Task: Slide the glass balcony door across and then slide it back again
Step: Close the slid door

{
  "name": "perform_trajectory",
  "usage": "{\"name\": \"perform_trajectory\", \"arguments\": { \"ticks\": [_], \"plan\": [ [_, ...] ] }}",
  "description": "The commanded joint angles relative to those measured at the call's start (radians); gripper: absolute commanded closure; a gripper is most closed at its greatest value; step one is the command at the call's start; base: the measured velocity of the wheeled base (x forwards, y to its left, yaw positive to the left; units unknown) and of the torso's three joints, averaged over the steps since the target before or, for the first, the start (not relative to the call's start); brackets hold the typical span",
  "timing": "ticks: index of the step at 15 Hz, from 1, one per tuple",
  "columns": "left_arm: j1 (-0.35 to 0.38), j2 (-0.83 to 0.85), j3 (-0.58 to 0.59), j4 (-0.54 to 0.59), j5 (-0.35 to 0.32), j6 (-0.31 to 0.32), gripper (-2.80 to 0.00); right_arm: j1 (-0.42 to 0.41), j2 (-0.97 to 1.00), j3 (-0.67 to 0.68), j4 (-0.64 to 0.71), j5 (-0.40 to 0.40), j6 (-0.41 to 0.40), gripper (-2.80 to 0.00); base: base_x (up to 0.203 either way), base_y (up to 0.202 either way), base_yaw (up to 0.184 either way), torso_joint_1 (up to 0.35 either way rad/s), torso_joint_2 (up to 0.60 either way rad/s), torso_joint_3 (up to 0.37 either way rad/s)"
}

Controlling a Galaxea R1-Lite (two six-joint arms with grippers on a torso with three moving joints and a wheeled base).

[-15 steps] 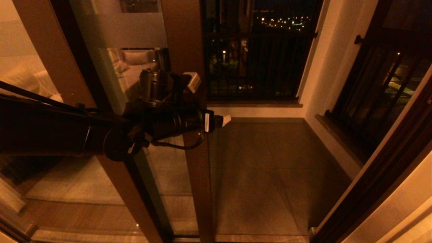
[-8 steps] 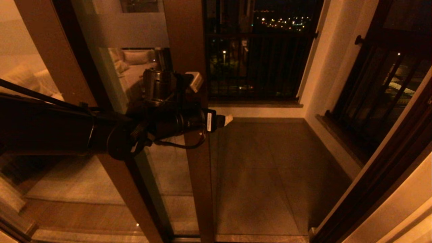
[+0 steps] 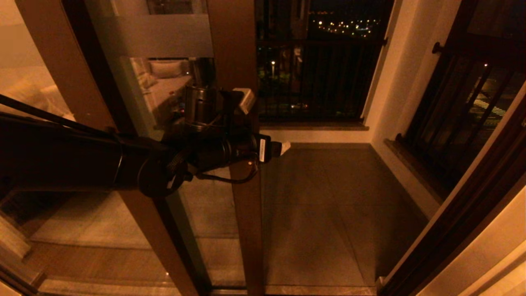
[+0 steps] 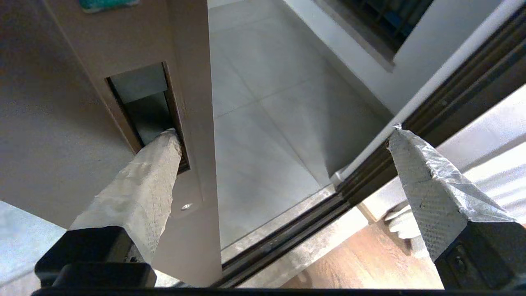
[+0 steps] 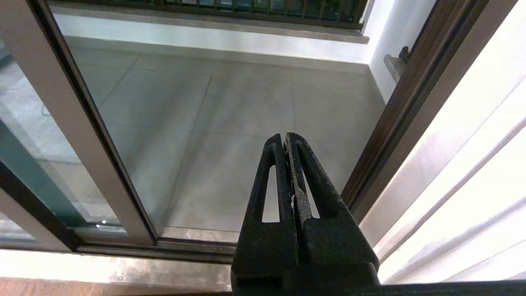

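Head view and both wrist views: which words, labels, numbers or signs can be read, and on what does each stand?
None can be read.
Frosted band on the glass balcony door: no characters can be made out.
White label on the left gripper: print too small to read.
Green sticker on the door stile: cut off at the picture's edge, no text visible.

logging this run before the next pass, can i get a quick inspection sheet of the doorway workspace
Surface: tiled balcony floor, bare where visible.
Job's things: glass balcony door partway across the opening; recessed handle in its stile.
Clutter: nothing seen.
Grippers: left gripper open, one finger hooked in the handle recess, the other clear of the door. Right gripper shut, parked off the door.
Cables: a black cable loops under the left wrist.
Surroundings: dark railing, night lights beyond, floor track.
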Motion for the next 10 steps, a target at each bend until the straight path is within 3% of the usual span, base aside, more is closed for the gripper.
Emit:
{"name": "perform_trajectory", "arguments": {
  "ticks": [1, 10],
  "plan": [
    [0.001, 0.001, 0.001, 0.003, 0.003, -0.002, -2.8, 0.001, 0.001, 0.0, 0.0, 0.001, -0.001, 0.0, 0.0, 0.0, 0.0, 0.0, 0.0, 0.0],
    [-0.016, 0.023, -0.024, -0.003, 0.006, -0.001, -2.8, 0.001, 0.001, 0.0, 0.0, 0.001, -0.001, 0.0, 0.0, 0.0, 0.0, 0.0, 0.0, 0.0]
  ]
}}
